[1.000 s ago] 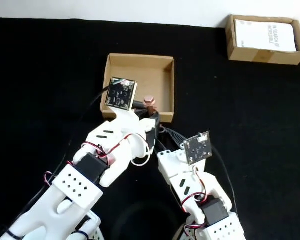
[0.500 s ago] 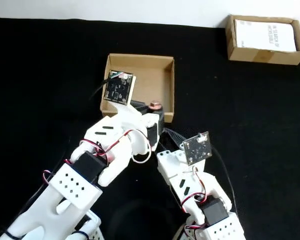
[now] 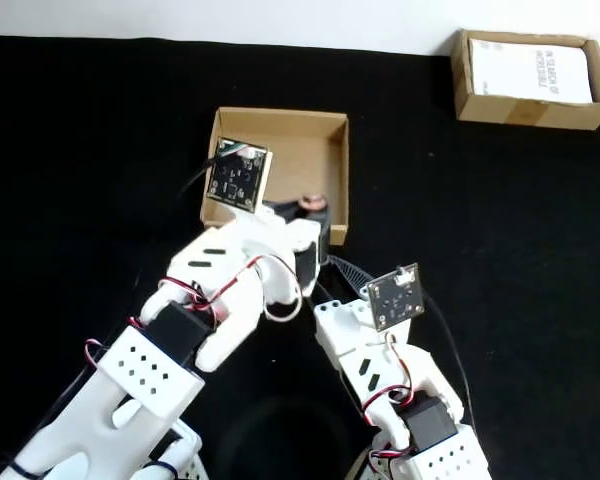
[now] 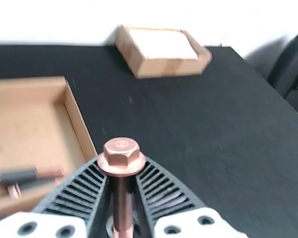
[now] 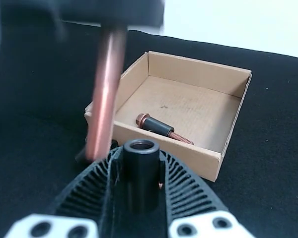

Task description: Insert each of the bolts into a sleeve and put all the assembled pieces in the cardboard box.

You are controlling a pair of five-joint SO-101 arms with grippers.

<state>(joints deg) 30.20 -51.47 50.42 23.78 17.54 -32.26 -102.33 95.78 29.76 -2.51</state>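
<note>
- The bolt (image 4: 120, 159), copper with a hex flange head, is pinched by its shank between the black ribbed fingers (image 4: 84, 191) of the left gripper (image 4: 121, 171). Its head pokes out just past the tips.
- In the right wrist view the same bolt hangs shank-down and a bit tilted. Its lower end is just beside the sleeve's mouth, and as far as I can tell it's not inside.
- The sleeve (image 5: 140, 176) is a black tube standing upright with the open end up, squeezed between the fingers of the right gripper (image 5: 140, 161).
- From the high view, the bolt head sits over the near right corner of the cardboard box (image 3: 342, 165). The right arm's wrist is just on the near side of that corner.
- Two assembled pieces are already lying flat on the box floor, each a bolt through a black sleeve.
- The box rests on the black desk (image 3: 500, 260). A second box (image 3: 533, 108) with a white sheet in it sits at the far right, well apart.
</note>
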